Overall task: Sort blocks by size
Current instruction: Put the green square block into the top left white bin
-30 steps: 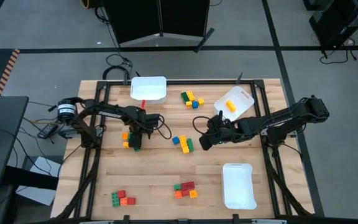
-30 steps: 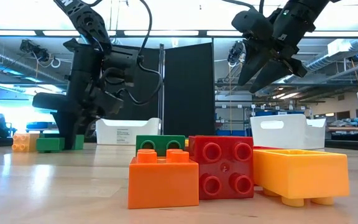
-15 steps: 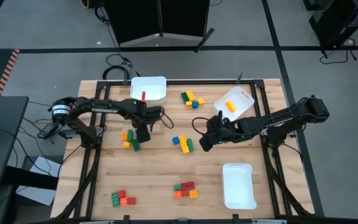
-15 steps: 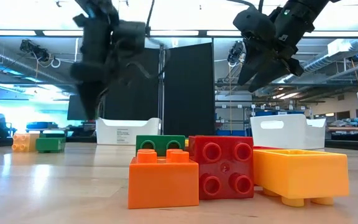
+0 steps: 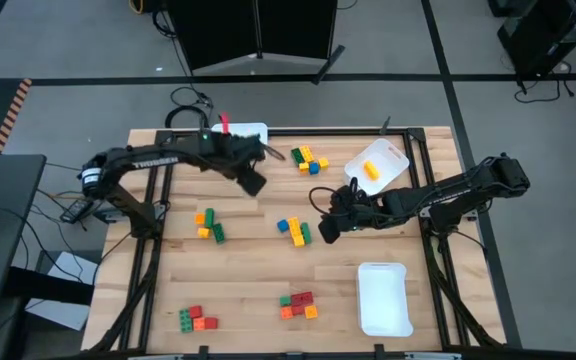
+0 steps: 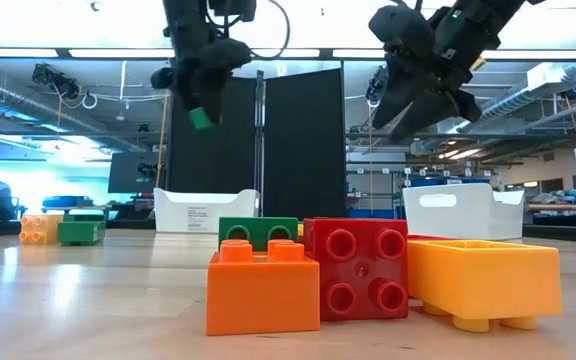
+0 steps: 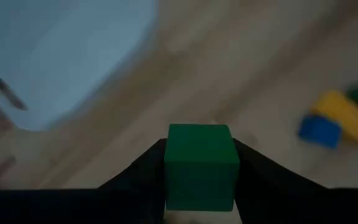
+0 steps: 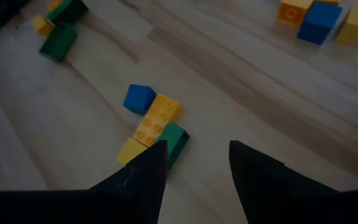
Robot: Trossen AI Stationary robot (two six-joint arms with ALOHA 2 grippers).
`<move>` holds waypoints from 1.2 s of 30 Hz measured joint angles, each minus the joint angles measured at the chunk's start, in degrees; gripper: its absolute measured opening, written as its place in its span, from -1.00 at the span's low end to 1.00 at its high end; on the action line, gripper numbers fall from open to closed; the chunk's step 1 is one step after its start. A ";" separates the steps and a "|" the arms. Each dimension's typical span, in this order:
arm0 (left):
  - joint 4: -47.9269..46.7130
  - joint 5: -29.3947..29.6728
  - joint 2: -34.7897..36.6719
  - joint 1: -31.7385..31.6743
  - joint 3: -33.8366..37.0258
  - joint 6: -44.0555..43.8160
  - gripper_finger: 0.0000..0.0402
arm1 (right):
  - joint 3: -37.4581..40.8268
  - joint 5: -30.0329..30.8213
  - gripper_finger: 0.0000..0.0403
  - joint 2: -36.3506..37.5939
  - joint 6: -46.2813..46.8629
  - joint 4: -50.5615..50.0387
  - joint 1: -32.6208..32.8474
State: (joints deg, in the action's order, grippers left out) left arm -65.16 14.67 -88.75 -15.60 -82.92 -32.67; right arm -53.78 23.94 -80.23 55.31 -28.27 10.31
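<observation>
Currently the left gripper (image 5: pixel 253 183) is clamped on a small green block (image 7: pixel 201 163), raised above the table; the white bin (image 5: pixel 249 131) lies near, at its 12 o'clock. Right gripper (image 5: pixel 326 228) hovers, fingers apart and empty, the centre blocks (image 5: pixel 294 229) just beside it at 9 o'clock.

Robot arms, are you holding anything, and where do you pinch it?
The left gripper pinches a small green block by its two opposite sides. The right gripper is open and holds nothing.
</observation>
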 joint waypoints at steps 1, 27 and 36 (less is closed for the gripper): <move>0.02 0.29 0.00 -1.33 -0.78 -0.35 -0.25 | 0.00 0.00 -0.09 0.00 0.00 0.34 0.00; 12.86 -7.55 -18.72 -27.13 -2.05 1.19 -0.24 | 0.00 -0.07 -0.09 0.00 0.63 10.25 0.00; 16.17 -11.40 -24.33 -28.60 -2.03 1.10 -0.24 | 0.00 -0.07 -0.09 0.00 2.11 10.25 -0.01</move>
State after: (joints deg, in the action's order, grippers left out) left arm -48.99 3.27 -113.07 -44.20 -84.95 -31.57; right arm -53.78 23.88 -80.23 57.42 -18.02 10.30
